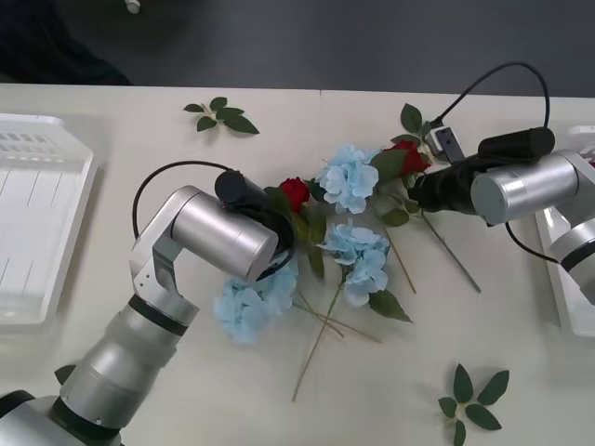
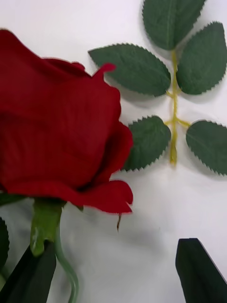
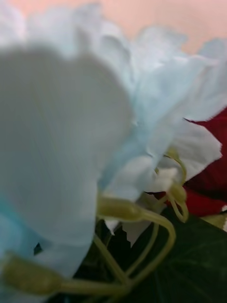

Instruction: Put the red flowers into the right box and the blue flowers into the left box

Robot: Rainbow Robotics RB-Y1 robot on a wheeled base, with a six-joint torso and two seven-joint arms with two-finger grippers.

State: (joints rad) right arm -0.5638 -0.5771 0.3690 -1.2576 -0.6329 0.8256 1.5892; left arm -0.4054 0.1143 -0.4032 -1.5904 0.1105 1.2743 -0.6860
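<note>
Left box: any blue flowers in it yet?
No. In the front view the left box holds no flowers; the blue flowers lie on the table between the two arms.

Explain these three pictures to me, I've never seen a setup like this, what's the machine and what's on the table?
It is a two-armed robot at a pale table. The wide picture looks down from above its arms; the two close-ups come from cameras on its wrists. In the middle lie blue flowers and red flowers in a tangle, with loose leaf sprigs around. A white left box and right box wait at the sides. The right gripper, fingers open, is at a red rose. The left gripper is down among the blue blooms.
</note>
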